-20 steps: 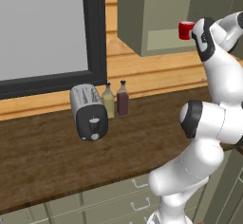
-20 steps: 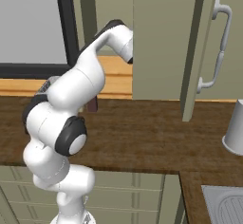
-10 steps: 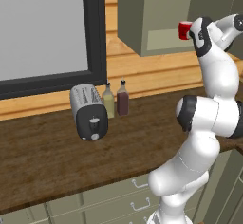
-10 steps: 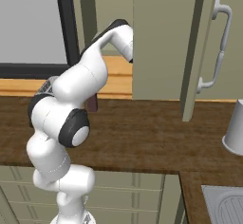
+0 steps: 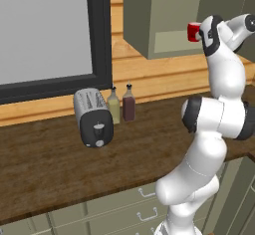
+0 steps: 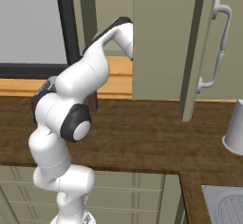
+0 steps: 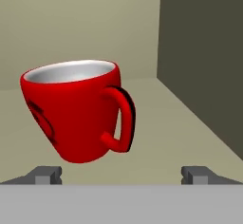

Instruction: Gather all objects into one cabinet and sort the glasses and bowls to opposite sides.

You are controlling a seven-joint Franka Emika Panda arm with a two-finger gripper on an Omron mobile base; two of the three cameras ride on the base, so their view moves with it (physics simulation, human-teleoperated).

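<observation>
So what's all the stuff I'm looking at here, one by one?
Red mug: one, glossy red with a pale inside, upright on the pale shelf just in front of the hand.
Cabinet: one, olive-green, on the wall above the counter, holding the mug.
Cabinet door: one, olive, standing open, with a pale handle.
Toaster: one, silver and black, on the counter under the window.
Bottles: two, one yellowish and one dark, right of the toaster.
Window: one, grey pane with a black frame.
Counter: one, dark wood, with pale drawers below.
Pale cup-like thing: one, at the counter's right end.
Sink: one, grey.
Arm: one, white with dark joints.
Hand: one, open, empty.
</observation>
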